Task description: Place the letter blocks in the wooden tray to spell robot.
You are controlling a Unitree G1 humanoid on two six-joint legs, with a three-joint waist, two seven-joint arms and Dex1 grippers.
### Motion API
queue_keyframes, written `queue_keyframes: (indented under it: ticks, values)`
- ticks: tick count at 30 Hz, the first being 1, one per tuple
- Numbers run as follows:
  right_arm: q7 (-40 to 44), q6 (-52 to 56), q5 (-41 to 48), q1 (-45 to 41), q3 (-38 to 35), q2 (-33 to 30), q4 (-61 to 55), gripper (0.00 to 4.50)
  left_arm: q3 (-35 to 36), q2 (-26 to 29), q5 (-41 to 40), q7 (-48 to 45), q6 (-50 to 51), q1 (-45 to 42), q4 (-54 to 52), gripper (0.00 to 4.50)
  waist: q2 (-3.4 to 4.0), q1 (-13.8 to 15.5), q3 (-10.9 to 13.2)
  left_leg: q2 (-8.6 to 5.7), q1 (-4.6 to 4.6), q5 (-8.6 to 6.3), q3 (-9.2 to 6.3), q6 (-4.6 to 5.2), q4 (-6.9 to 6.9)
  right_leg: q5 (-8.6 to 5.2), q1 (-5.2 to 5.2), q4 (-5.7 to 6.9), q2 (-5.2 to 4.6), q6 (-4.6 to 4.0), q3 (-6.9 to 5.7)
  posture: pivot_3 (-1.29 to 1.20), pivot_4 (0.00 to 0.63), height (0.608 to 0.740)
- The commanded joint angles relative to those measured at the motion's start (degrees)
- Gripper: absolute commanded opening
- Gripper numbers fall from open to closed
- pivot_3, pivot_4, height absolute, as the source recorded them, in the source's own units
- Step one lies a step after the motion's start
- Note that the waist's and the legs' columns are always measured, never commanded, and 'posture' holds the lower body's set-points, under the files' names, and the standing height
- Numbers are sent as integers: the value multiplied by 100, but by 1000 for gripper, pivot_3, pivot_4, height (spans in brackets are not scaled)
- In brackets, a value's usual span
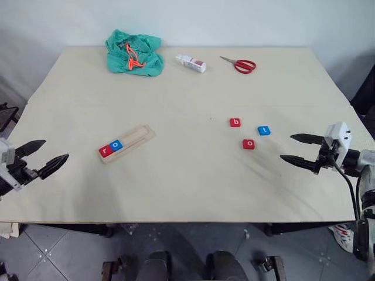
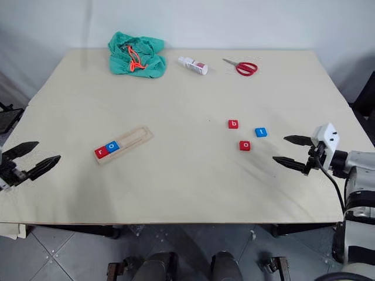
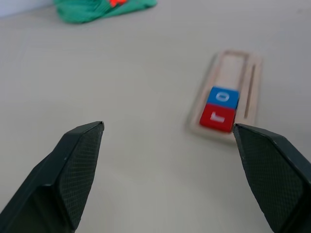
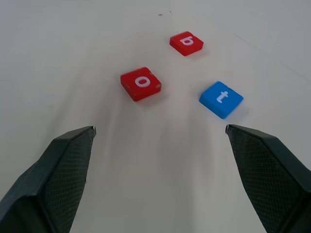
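Observation:
The wooden tray [image 1: 128, 142] lies slanted left of the table's middle. A red r block [image 1: 106, 150] and a blue o block [image 1: 116, 144] sit side by side at its near end. Three loose letter blocks lie right of centre: a red b [image 1: 235, 122], a blue t [image 1: 264, 130] and a red o [image 1: 249, 144]. My right gripper [image 1: 299, 149] hovers open just right of these three, pointing at them, with nothing between its fingers. At the table's left edge my left gripper [image 1: 44, 154] is open and empty, facing the tray [image 3: 228, 92].
Along the far edge lie a crumpled green cloth [image 1: 133, 53] with an orange cord, a small white bottle [image 1: 191, 62] and red-handled scissors [image 1: 238, 63]. The beige table [image 1: 187, 187] ends close in front of me.

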Motion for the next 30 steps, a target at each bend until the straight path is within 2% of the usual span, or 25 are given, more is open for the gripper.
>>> queue_keyframes:
  ticks: [1, 4, 6, 11, 13, 19, 25, 30]
  values:
    - [53, 34, 47, -219, 17, 50, -211, 4487, 634, -119, -256, 192, 456, 867, -997, 4500, 4, 7, 2, 4, 0, -1, 0, -2, 0, 0, -1, -4, -2, 0, 1, 0, 150, 740]
    - [31, 73, 6, -437, 92, 207, -164, 4487, 1204, -396, -512, -80, 503, 1858, -1546, 4500, 6, 3, 5, 11, 2, -3, 9, -5, 2, 0, 7, -22, -2, 0, 4, 0, 150, 740]
    - [33, 92, -25, -533, 149, 279, -126, 4487, 1382, -473, -606, -91, 606, 2158, -1700, 4500, 7, 17, 5, 14, 2, -4, 9, -5, 3, 0, 7, -30, -2, -1, 4, 0, 150, 740]
    - [122, 79, -88, -704, 267, 447, -74, 4487, 1437, -467, -724, -182, 819, 2352, -1879, 4500, 8, 175, 6, 9, 2, -4, 7, -5, 14, 0, 10, -46, -5, -1, 3, 0, 150, 740]
    - [277, 64, -84, -724, 362, 537, -226, 4487, 1233, -349, -719, -293, 940, 2236, -1910, 4500, 8, 189, 6, 4, 2, -5, 5, -2, 15, 0, 13, -47, -8, -1, 3, 0, 150, 740]
    - [611, 193, 125, -489, 527, 673, -1227, 4487, 263, 199, -192, -319, 899, 1175, -1261, 4500, 11, 160, 7, 5, 1, -6, 4, -1, 12, 1, 14, -37, 5, -1, -2, 0, 150, 740]
    - [486, 724, 430, -45, 552, 608, -2423, 4487, -956, 628, 310, -710, 788, -453, -156, 4500, 10, 145, 7, 5, 0, -6, 6, -1, 5, 1, 6, -20, 18, -1, -6, 0, 150, 740]
    - [213, 1105, 649, 345, 466, 563, -3216, 4487, -2129, 622, 928, -1029, 858, -1940, 941, 4500, 10, 161, 7, -3, 2, -6, 7, -1, 11, 1, 0, 6, 16, 0, -8, 0, 150, 740]
